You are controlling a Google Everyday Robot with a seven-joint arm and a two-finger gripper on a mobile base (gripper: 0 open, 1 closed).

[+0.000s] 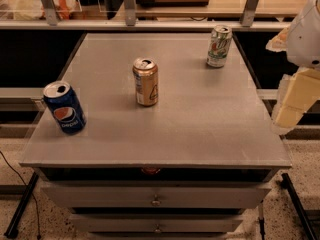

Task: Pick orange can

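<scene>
The grey surface [200,134] fills most of my view, running from the upper centre of the frame down to a front edge just below the middle. Under that edge, at the bottom of the frame, I see two stacked drawers [156,196], each with a small knob at its centre.

At the right edge of the frame is the white arm [307,34]. It ends in the pale yellow hand [290,111], which hangs beside the right rim of the surface, pointing down and to the left. The hand is off the surface, carries nothing, and is well apart from every can. It is set wide open.

Three cans stand upright on the surface, well apart from one another:
- The blue Pepsi can [64,107] stands at the left of the frame, near the left rim.
- The orange can [145,82] stands near the centre of the surface, slightly left of the frame's middle. It has a silver top and a pale label patch facing me.
- The green-and-white can [219,46] stands in the upper right, near the far rim.
</scene>
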